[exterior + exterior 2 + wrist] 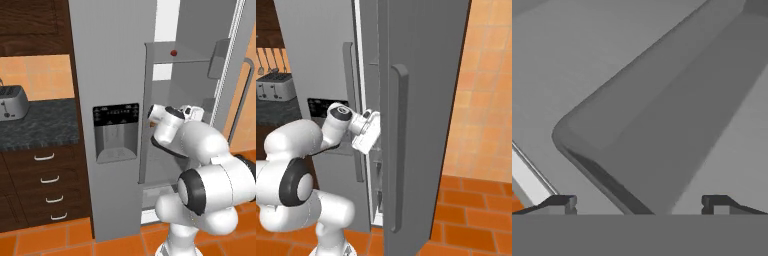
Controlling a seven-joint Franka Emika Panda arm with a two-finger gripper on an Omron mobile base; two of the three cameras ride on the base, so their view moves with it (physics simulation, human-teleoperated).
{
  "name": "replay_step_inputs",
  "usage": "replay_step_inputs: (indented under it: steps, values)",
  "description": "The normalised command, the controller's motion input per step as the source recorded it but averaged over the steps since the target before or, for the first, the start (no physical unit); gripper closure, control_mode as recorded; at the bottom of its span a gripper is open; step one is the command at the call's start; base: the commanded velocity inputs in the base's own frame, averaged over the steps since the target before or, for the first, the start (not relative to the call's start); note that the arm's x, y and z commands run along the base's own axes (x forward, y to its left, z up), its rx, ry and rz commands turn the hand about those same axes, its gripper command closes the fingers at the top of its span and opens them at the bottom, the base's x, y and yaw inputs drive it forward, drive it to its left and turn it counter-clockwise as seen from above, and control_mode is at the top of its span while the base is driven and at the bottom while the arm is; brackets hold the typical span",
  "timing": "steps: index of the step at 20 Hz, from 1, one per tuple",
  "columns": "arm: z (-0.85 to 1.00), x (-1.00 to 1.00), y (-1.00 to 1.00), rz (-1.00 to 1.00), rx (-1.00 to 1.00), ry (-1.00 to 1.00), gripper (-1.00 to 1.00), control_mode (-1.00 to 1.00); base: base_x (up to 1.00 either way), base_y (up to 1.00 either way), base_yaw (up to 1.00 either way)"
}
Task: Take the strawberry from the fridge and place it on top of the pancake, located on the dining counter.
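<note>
While the claw (639, 202) gapes empty, the strawberry (173, 52) sits well above.

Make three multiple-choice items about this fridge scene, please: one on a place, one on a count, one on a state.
1. Where is the strawberry?
A. On a high shelf inside the fridge
B. On the floor
C. On the toaster

2. How many drawer handles show under the black counter?
A. Two
B. Four
C. Six

3. How is the gripper?
A. Shut on the strawberry
B. Open, holding nothing
C. Shut, holding nothing

Key: 1 A, it lies red on the upper shelf; 2 B, four stacked handles; 3 B, the fingertips stand wide apart.
</note>
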Motion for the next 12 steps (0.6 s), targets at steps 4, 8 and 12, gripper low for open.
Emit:
replay_step_inputs:
  steps: [4,8,12]
  values:
    - [-0.26,-0.19,-0.73,0.0,0.0,0.09,-1.0,-1.0,0.0,0.0,0.0]
    - [-0.11,-0.43,-0.79,0.0,0.0,0.02,-1.0,-1.0,0.0,0.0,0.0]
    - [-0.01,-0.24,-0.81,0.0,0.0,-0.01,-1.0,-1.0,0.0,0.0,0.0]
